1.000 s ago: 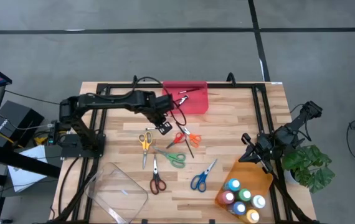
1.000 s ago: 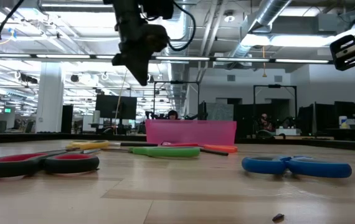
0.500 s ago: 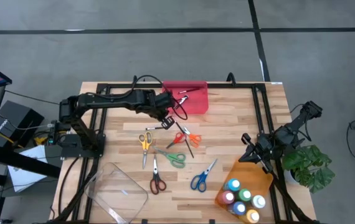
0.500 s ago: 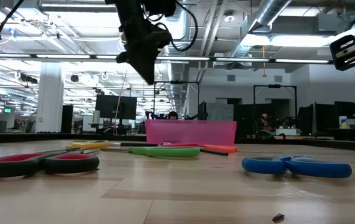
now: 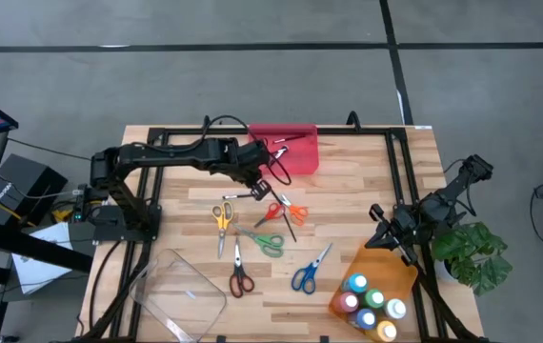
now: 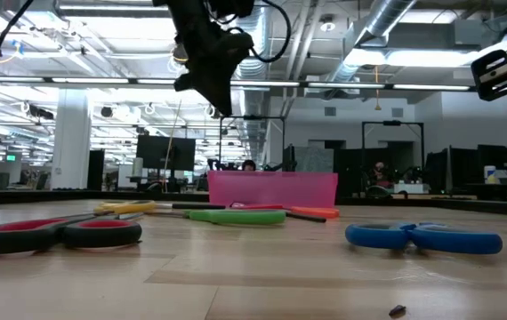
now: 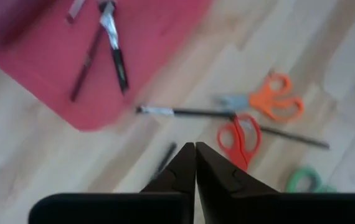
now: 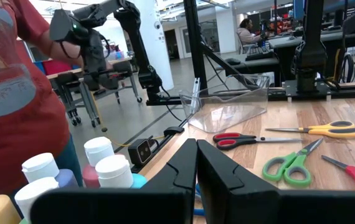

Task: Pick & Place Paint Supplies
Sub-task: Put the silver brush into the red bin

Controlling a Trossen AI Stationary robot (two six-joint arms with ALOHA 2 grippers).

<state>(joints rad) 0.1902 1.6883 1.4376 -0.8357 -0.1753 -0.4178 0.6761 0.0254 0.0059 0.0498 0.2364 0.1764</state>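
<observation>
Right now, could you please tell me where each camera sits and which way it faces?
High view: overhead, straight down; both arms, left gripper shut, empty, near the red tray.
Low view: table height, level across; left gripper overhead.
Left wrist: down past shut fingers at the tray, orange scissors.
Right wrist: across the table past the shut right gripper.
Shared: the high and left wrist views both show the tray and orange scissors.

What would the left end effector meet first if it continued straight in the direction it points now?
Probably the bare table: the shut left end effector points down at wood beside a short dark stick, just before the long brush. Depth is unclear.
</observation>
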